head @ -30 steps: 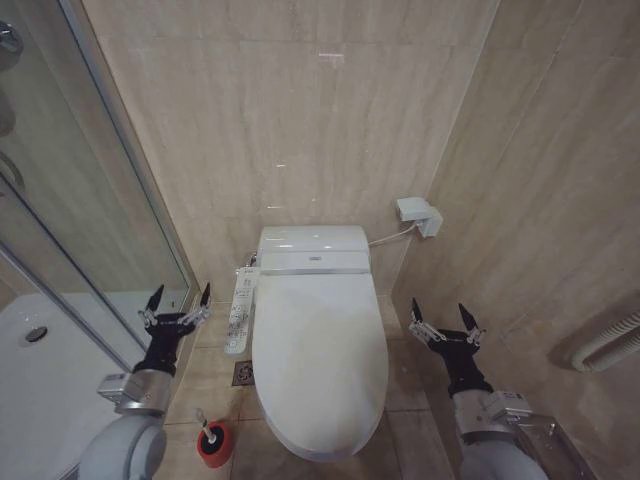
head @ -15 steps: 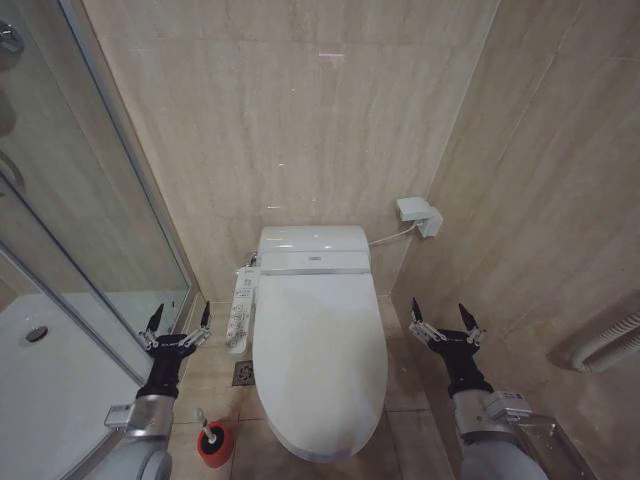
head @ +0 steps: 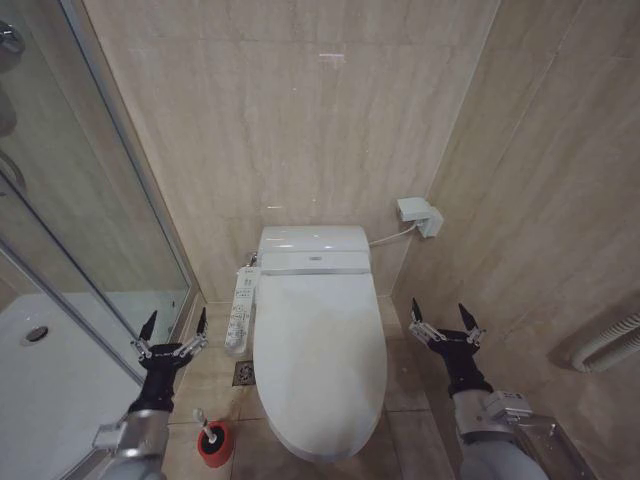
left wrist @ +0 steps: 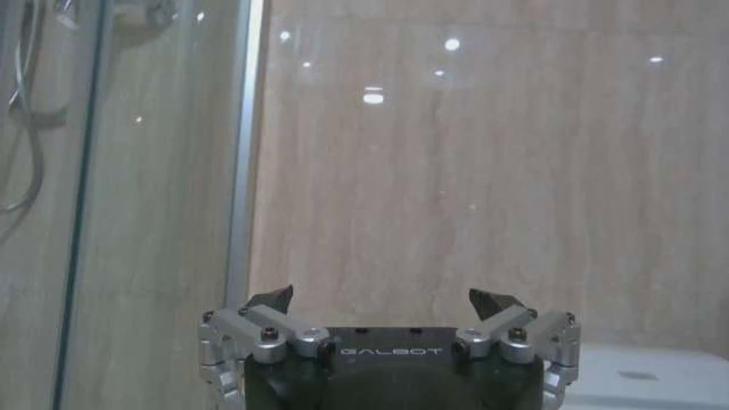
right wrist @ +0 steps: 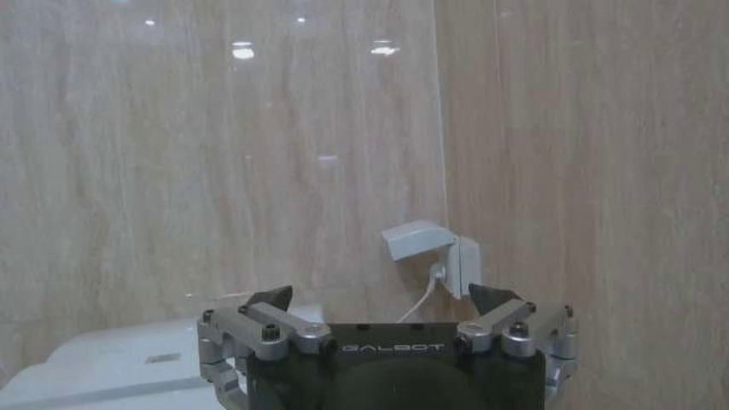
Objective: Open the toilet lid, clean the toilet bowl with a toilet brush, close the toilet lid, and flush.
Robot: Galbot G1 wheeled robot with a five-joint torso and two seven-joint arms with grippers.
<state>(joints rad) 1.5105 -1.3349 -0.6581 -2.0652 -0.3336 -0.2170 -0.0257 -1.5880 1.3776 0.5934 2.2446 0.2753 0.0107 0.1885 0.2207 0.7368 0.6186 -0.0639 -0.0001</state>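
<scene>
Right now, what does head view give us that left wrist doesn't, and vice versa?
Head view alone: the closed toilet lid, the toilet brush in its red holder on the floor, the wall outlet, and the right gripper, open beside the toilet. Left wrist alone: more of the shower hose behind the glass. Both share the left gripper, open, the shower glass and the tiled wall.

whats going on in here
A two-armed robot faces a toilet whose lid is down. Nothing is being handled at this moment. The left gripper hovers open beside the shower glass, above the brush standing in its red holder on the floor. The right gripper hangs open on the toilet's other side, near the wall. By the look of it, cleaning has not begun.
</scene>
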